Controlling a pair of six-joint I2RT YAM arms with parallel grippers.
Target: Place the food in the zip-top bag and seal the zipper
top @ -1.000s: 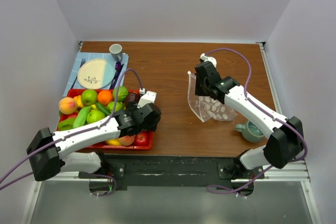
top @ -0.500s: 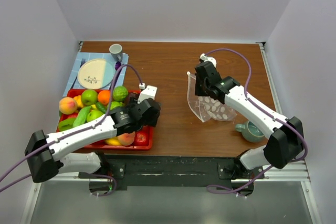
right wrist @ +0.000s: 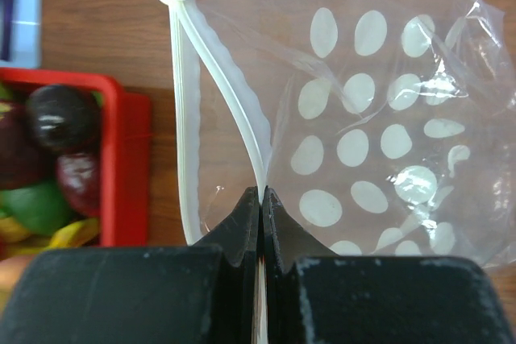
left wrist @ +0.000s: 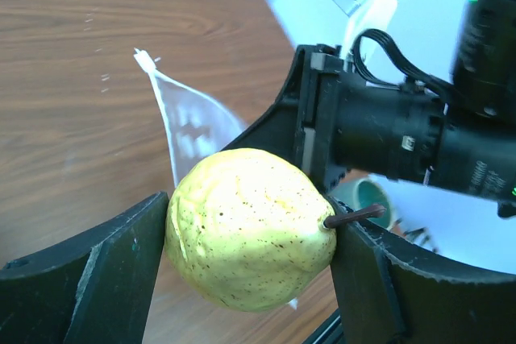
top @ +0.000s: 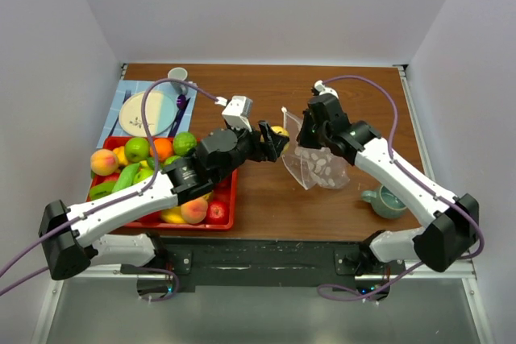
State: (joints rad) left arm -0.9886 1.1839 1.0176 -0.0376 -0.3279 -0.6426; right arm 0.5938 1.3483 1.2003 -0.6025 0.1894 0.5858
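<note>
Yellow and speckled, a pear [left wrist: 250, 239] with a brown stem sits clamped between the two fingers of the left gripper [top: 272, 136]. That arm stretches from the lower left to the middle of the overhead frame. The fruit hangs just beside the spread mouth of the zip-top bag [top: 318, 163], right of centre. The right arm reaches in from the lower right. Its wrist view shows the right gripper [right wrist: 260, 199] pinched tight on the zipper [right wrist: 230, 114]. Other food [top: 137, 151] lies in the red tray [top: 232, 197] at left.
</note>
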